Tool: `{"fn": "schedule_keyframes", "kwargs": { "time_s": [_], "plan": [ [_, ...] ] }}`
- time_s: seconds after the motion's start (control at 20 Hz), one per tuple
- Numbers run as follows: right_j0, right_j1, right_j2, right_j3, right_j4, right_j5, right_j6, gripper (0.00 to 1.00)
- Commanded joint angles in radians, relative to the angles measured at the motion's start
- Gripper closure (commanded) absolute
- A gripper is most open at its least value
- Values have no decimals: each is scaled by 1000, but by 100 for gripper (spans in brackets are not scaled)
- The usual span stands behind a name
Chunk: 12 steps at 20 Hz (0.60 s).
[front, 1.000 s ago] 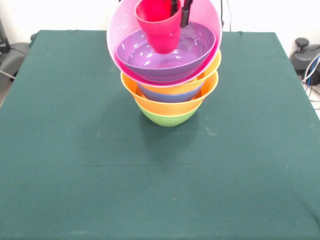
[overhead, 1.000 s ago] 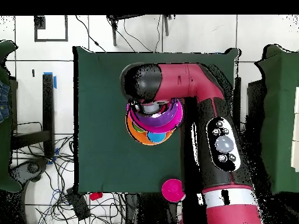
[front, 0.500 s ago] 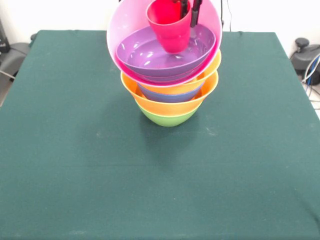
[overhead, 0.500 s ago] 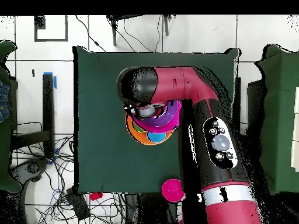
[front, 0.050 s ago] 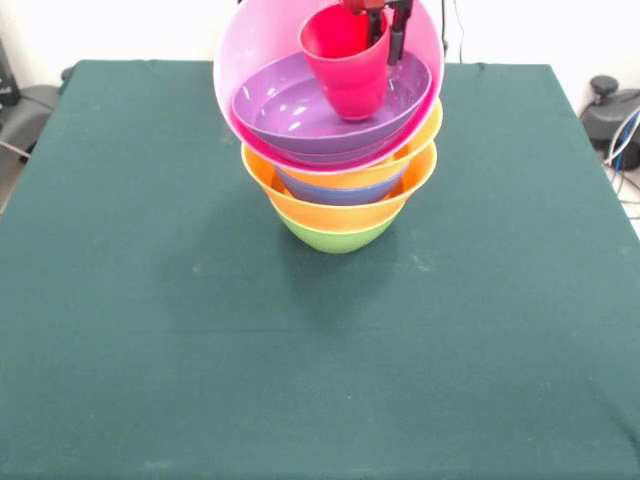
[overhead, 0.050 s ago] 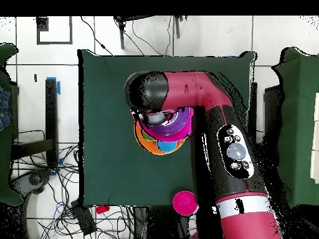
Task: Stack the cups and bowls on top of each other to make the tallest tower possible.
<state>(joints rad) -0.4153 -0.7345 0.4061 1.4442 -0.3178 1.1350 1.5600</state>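
Atop the tower (front, 0.050 s ago: 338, 190), your gripper (front, 0.050 s ago: 385, 38) is pinching the red cup's (front, 0.050 s ago: 347, 62) right wall, cup held just above the purple bowl (front, 0.050 s ago: 300, 112).

A robotics lab or test room is indicated. A table (overhead, 0.050 s ago: 112, 174) draped in dark green cloth is set on a floor of pale tiles (overhead, 0.050 s ago: 62, 37), and loose cables (overhead, 0.050 s ago: 56, 193) are strewn beyond the table's edges. A large red and black robot arm (overhead, 0.050 s ago: 218, 124) is stationed over the table, blue tape (overhead, 0.050 s ago: 52, 83) is stuck to the floor, and a plain white wall (front, 0.050 s ago: 120, 30) is seen behind the table's far edge.
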Motion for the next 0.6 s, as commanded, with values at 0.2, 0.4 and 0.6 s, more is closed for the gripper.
{"fn": "schedule_keyframes", "kwargs": {
  "time_s": [0.2, 0.4, 0.6],
  "plan": [
    [-27, 23, 73, 73, -21, -58, -125, 0],
    [-28, 0, 80, 61, -17, 19, -140, 0],
    [-20, 15, 68, 33, -28, 51, -117, 0]
  ]
}}
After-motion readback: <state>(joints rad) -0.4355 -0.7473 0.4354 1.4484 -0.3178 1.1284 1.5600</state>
